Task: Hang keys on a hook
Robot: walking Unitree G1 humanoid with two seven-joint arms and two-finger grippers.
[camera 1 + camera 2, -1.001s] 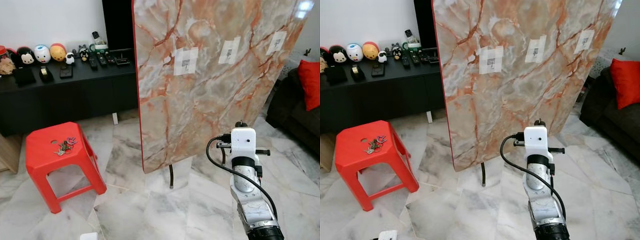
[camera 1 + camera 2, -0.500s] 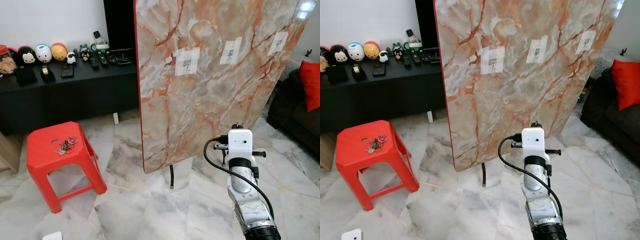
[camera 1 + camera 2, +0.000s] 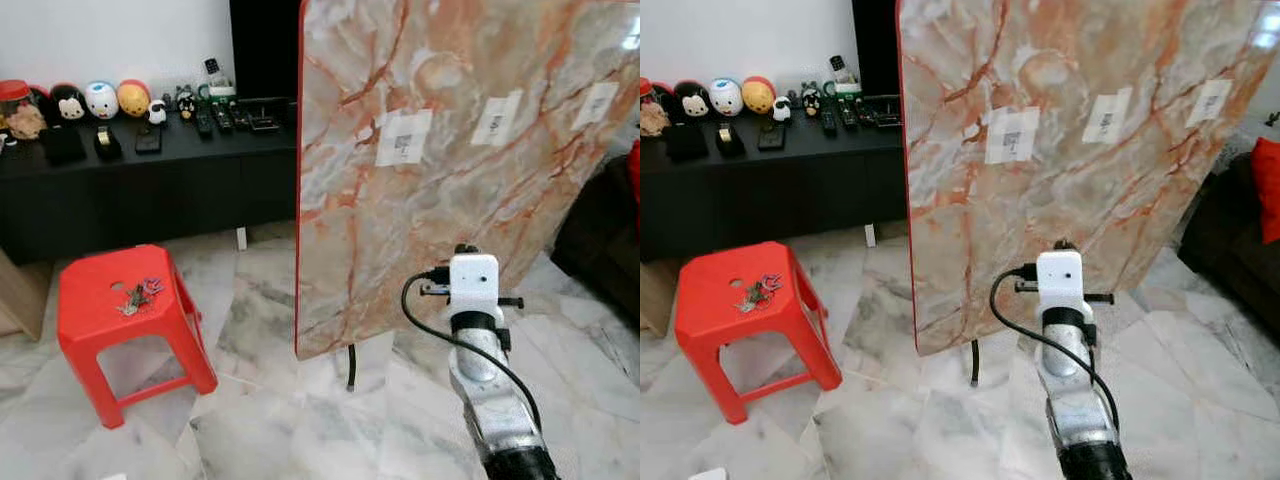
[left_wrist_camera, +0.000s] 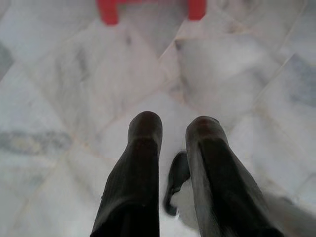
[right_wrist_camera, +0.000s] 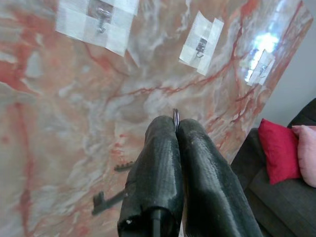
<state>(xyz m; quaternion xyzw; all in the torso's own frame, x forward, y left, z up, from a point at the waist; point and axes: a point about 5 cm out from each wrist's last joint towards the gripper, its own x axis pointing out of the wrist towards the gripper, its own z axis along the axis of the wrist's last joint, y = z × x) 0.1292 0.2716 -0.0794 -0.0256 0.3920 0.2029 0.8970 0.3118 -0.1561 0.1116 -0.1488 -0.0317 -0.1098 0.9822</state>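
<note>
Key [image 5: 109, 198] pinched by right hand [image 5: 176, 124].

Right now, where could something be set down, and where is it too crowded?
The red stool has bare seat on every side of the loose keys. The marble floor is open between stool and marble board. The black cabinet top is crowded with figurines and remotes.

Head camera has panned left: the upright orange-veined marble panel [image 3: 460, 170] and red plastic stool [image 3: 120, 320] sit further right in frame than before. Right silver arm with white wrist module [image 3: 473, 290] has drifted slightly left and up, closer to the panel's lower edge.
</note>
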